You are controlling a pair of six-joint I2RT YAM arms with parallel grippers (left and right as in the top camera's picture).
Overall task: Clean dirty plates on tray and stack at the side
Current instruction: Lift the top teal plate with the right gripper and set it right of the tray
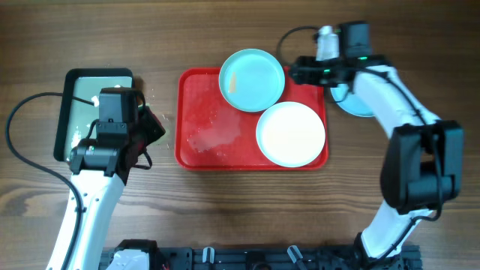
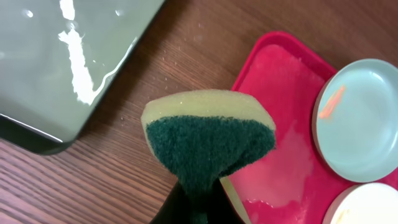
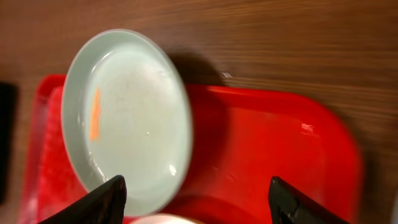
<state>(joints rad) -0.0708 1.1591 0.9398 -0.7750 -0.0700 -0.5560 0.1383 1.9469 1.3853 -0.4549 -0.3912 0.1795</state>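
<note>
Left gripper (image 2: 189,208): clamped on the sponge (image 2: 208,140). It pinches the sponge's lower end so the green scrub face points outward, ready to wipe. It hangs off the left edge of the red tray (image 1: 180,120), over bare wood between that tray and the black-rimmed sponge tray (image 1: 67,112). My read is that it is parked clear so the other arm has room.

Right gripper (image 3: 196,186): fingers spread wide, nothing between them. It sits over the red tray's far-right corner, just beside the right rim of the aqua plate (image 1: 251,79). I cannot tell if it touches.

There are 3 plates:
- That aqua plate lies at the red tray's far edge and overhangs the rim. An orange smear (image 3: 94,112) shows inside, so it is not clean.
- The white plate (image 1: 291,133) lies flat in the red tray's near-right corner.
- The second aqua plate (image 1: 352,106) is off the red tray, just beside its right edge and partly under the right arm. It is likely the start of the side stack.

The red tray's left half is bare with a wet film (image 1: 214,135) — probably left from scrubbing.

Judgement: the wide jaws at the plate's rim suggest a grab to steady or lift it for the sponge. The overhang could let it tip.
</note>
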